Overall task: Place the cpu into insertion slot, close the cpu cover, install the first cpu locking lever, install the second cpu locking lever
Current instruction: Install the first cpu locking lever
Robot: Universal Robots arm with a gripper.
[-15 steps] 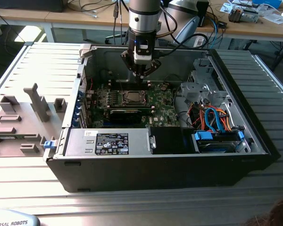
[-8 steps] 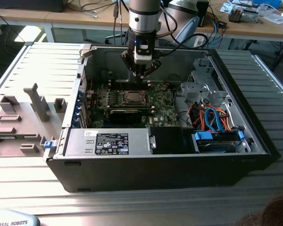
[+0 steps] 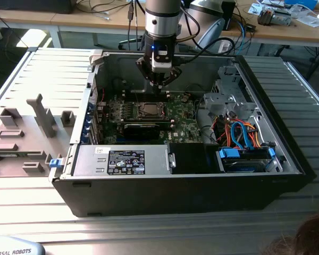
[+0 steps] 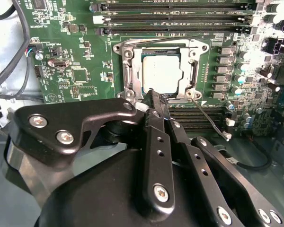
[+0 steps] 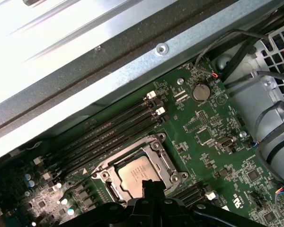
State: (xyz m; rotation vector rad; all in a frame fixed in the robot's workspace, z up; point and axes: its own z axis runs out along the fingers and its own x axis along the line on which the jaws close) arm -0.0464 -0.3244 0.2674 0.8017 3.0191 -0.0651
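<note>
The cpu [image 4: 161,72] lies flat in the insertion slot [image 4: 124,90] on the green motherboard, its silver-grey top facing up. The cpu cover [image 4: 132,71] lies down around it, and the chip shows through its window. One thin wire locking lever [image 4: 213,123] sticks out loose from a socket corner. Another wire lever [image 4: 151,41] runs along the opposite edge. My gripper [image 4: 152,97] is shut, empty, with its tip at the socket's rim beside the chip. In the exterior view the gripper [image 3: 158,82] hangs just above the slot [image 3: 148,110]. The first wrist view shows the cpu [image 5: 137,172] by the gripper [image 5: 149,185].
Memory slots [image 4: 170,19] run beside the socket. A long black bar [image 3: 143,128] sits in front of it, with the power supply [image 3: 122,159] nearer still. A drive cage with coloured cables [image 3: 239,133] fills the exterior view's right. The case walls [image 3: 95,79] enclose everything.
</note>
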